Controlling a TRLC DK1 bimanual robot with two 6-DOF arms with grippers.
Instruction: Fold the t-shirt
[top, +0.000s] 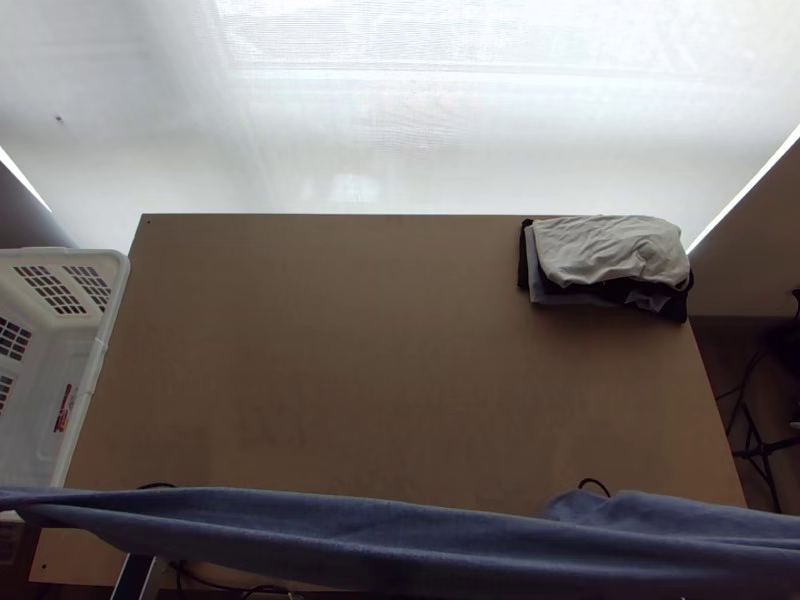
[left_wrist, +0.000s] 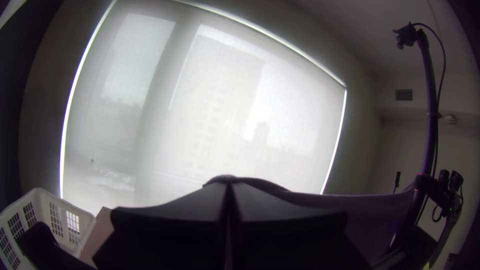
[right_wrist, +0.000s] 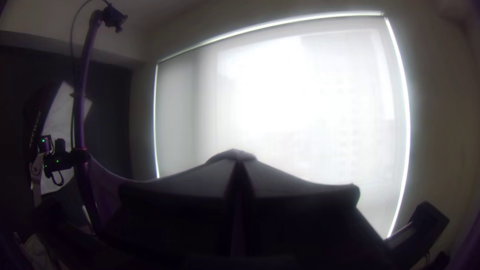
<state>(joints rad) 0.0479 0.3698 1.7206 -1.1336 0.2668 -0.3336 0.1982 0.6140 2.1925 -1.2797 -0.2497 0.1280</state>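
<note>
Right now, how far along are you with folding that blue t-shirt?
Already done, by the look of it: a stack of folded clothes at the far right corner of the table. In hand: the blue t-shirt, stretched between the left pincer and right pincer, not yet folded up. Left, most likely: lay it down, fold it, add it to the stack.

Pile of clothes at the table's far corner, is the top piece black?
No, a pale cloth lies on top, with black cloth showing beneath it.
</note>
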